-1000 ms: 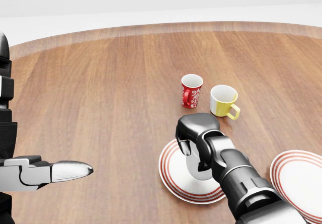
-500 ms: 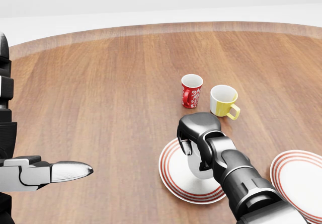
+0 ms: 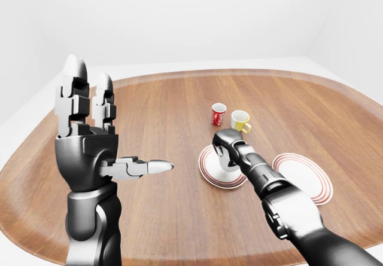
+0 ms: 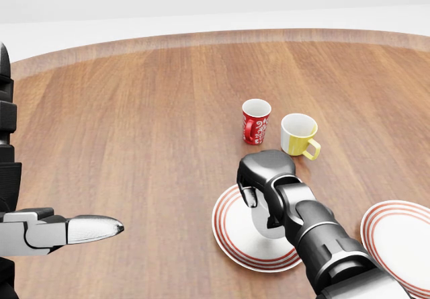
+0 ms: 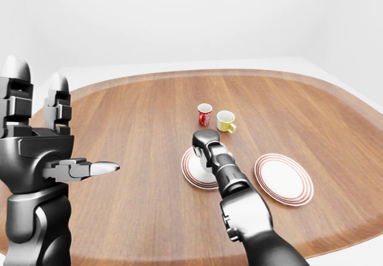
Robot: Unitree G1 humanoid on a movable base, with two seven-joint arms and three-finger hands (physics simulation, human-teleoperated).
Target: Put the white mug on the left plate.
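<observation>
A large oval wooden table (image 3: pixel 167 218) fills all three views, its rim cut off at the lower edges. The left arm stands upright at the left of the eye views; the left hand (image 3: pixel 90 137) is raised well clear of the table, two fingers pointing straight up and the third, silver-tipped, pointing level toward the view's right, the hand spread wide and holding nothing. In the head view only that level finger and parts of an upright finger and the hand show at the left edge. The right arm reaches in from the lower right of the head view and slants up toward the centre, ending in the right hand (image 4: pixel 263 195), which is bent down over the left plate (image 4: pixel 232 235). Its dark fingers are curled round the white mug (image 4: pixel 259 225), which is largely hidden behind the palm and wrist; only a pale strip of it shows under the hand. Whether the mug's base touches the plate cannot be told. The right plate (image 5: pixel 283 179), red-ringed like the left, lies near the forearm and is cut off in the head view. A red mug (image 4: pixel 255 120) and a yellow mug (image 4: pixel 298 135) stand upright just beside each other above the hand, apart from it.
</observation>
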